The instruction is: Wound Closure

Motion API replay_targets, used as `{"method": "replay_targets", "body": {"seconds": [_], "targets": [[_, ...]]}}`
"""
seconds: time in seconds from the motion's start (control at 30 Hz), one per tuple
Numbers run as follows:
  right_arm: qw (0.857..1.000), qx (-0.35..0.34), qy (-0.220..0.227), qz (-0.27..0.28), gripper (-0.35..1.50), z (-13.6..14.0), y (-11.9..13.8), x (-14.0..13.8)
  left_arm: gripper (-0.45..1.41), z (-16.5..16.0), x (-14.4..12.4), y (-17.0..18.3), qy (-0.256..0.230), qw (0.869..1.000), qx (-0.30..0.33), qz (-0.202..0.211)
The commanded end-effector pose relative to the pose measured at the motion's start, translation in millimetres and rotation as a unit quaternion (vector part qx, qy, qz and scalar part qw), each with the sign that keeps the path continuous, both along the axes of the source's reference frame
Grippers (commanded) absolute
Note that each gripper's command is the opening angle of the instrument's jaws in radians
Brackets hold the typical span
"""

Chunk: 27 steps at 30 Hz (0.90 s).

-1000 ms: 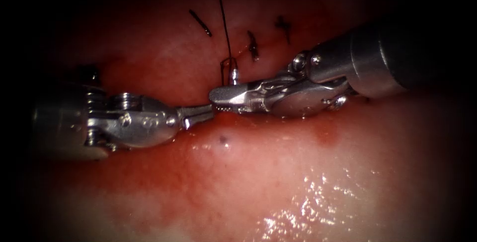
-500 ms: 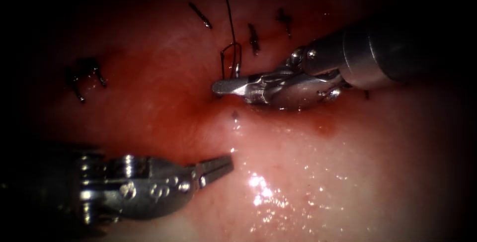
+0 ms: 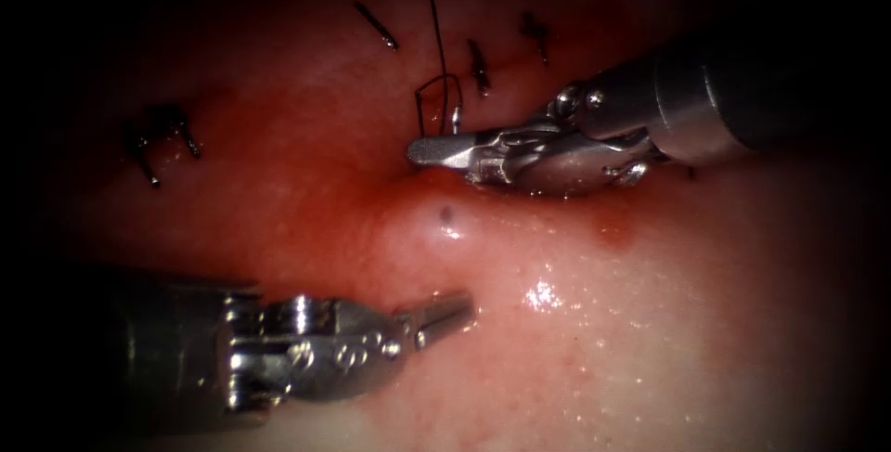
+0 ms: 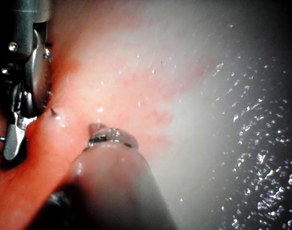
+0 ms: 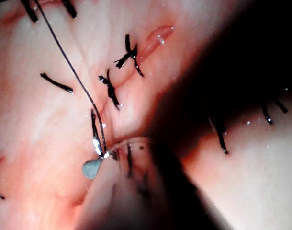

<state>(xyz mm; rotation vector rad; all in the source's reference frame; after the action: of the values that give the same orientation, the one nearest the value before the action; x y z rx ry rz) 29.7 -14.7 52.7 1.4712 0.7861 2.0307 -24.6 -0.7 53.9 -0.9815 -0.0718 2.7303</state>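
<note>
My right tool (image 3: 436,149) pinches the needle (image 3: 456,121) near its thread end; its tip (image 4: 53,112) pokes from the tissue (image 3: 650,322) just beyond. Thread (image 3: 434,16) loops beside it. My left tool (image 3: 455,306), pressed together, holds nothing, well apart.

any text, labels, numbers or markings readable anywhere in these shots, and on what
None: no word, number or label can be read.
The left tool and right tool are bare metal; the right one, jaws shut, holds the needle near its thread end, with its tip poking out of the tissue.
The dark marks are thread and cut ends, not writing.
</note>
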Motion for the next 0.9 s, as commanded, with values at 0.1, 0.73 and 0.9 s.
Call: {"method": "replay_targets", "body": {"seconds": [0.1,0.73,0.9], "targets": [[1.0,0.002,0.009,-0.005,-0.35,0.2,-0.3,0.8,-0.2,2.7,-0.4,-1.6,-0.017,0.999,0.023,0.015],[0.996,0.051,0.061,-0.049,-0.35,-1.0,-5.7,2.6,-0.35,6.4,0.5,-0.7,-0.105,0.992,0.047,0.053],[0.994,0.058,0.071,-0.063,-0.35,-2.5,-6.7,2.7,-0.37,6.6,0.8,-0.4,-0.103,0.992,0.044,0.052]]}}
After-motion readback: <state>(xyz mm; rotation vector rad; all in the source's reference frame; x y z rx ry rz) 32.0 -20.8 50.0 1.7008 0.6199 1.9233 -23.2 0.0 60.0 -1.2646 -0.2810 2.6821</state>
